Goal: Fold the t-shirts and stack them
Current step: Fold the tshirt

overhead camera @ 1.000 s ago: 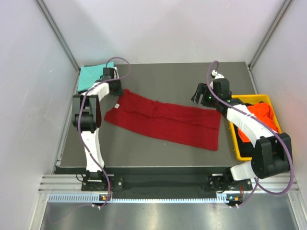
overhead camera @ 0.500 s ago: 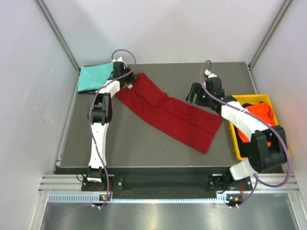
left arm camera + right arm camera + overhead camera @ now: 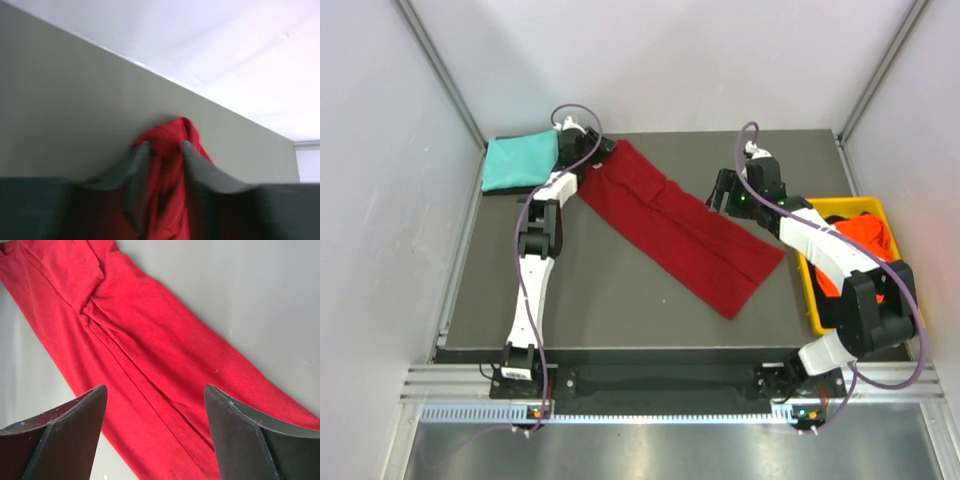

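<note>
Dark red t-shirt (image 3: 680, 230) is lying diagonally on the table (image 3: 620, 310), one end just beside the teal t-shirt (image 3: 520, 163). Left claw (image 3: 163, 150) is straddling that bunched end, narrowly parted; grip cannot be confirmed. Right claw (image 3: 155, 387) is hovering wide open, empty. Recommend smoothing the bunch before folding.

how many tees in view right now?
3 for sure: teal, folded at the table's far-left corner; red, lying diagonally across the middle; orange, in the yellow bin at right. Dark cloth under the orange may be a fourth; mostly hidden.
</note>
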Action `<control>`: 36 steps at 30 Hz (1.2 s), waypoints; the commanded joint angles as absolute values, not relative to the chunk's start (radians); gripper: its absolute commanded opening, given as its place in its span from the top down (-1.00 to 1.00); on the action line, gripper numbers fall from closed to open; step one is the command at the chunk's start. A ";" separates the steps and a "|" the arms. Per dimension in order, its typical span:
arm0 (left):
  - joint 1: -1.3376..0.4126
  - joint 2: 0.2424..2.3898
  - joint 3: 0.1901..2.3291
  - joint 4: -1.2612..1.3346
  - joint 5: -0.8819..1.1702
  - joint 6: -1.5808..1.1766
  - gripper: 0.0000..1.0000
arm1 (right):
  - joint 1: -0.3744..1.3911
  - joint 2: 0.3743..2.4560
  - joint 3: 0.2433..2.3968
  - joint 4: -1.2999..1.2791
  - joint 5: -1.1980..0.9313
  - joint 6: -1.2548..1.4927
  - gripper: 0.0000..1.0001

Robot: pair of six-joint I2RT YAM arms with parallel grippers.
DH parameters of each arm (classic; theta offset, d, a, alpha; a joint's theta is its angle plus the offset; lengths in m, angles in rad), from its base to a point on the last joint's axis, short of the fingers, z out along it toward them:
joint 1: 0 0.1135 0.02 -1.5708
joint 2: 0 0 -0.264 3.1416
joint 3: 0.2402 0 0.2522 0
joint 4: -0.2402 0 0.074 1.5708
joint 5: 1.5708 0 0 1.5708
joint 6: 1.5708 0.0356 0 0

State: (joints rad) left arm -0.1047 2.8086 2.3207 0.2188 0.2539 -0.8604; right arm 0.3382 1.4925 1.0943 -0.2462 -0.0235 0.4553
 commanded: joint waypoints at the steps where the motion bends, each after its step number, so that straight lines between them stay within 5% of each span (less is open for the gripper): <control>1: -0.109 2.702 2.222 0.198 0.227 -0.735 0.16 | 0.351 1.519 1.134 -0.207 -0.011 0.436 -0.57; 7: -0.106 2.481 2.076 0.238 0.132 -0.614 -0.06 | 0.351 1.516 1.126 -0.195 -0.028 0.443 -0.58; 14: -0.112 2.272 2.004 0.083 0.083 -0.528 -0.06 | 0.353 1.450 1.086 -0.189 -0.031 0.453 -0.58; 18: -0.133 2.117 1.824 0.028 0.268 -0.598 0.12 | 0.345 1.390 1.086 -0.244 0.023 0.440 -0.57; 22: -0.267 1.888 1.494 -0.054 0.250 -0.612 0.15 | 0.307 1.319 1.074 -0.327 0.046 0.430 -0.57; 29: -0.465 1.547 0.932 0.124 0.166 -1.051 0.03 | 0.187 1.166 1.029 -0.419 0.113 0.469 -0.57; 36: -0.783 1.445 0.802 0.124 -0.076 -1.290 -0.06 | 0.141 1.051 1.049 -0.543 0.164 0.518 -0.58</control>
